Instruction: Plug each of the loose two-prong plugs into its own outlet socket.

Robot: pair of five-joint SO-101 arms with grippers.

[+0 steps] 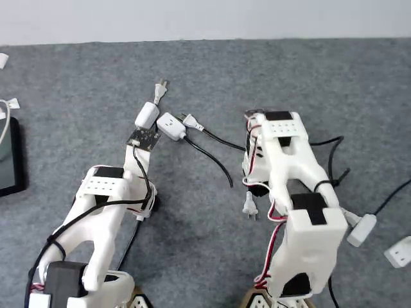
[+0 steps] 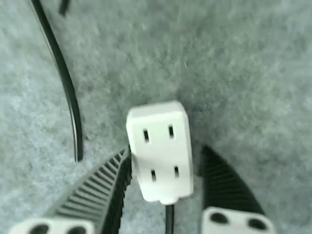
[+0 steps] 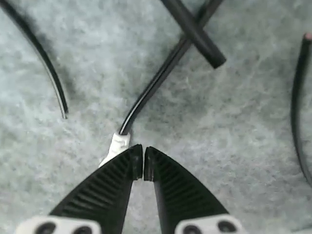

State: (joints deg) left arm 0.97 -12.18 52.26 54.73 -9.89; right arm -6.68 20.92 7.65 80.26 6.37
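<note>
Showtime: straddling outlet socket (image 2: pixel 157 131) at lower centre with left gripper (image 2: pixel 163 153) spread wide, needing to close squarely across its sides. Holding right gripper (image 3: pixel 143 156) pressed together, tips beside two-prong plug (image 3: pixel 116 145), lower left.

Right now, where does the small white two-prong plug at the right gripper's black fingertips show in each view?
High view: the small white two-prong plug lies just below and right of the picture's middle, prongs toward the bottom edge.
Left wrist view: not in it.
Right wrist view: its white body peeks out beside one finger of the right gripper.
Shared landmark: the thin black cable's cut end, close by in both.
</note>
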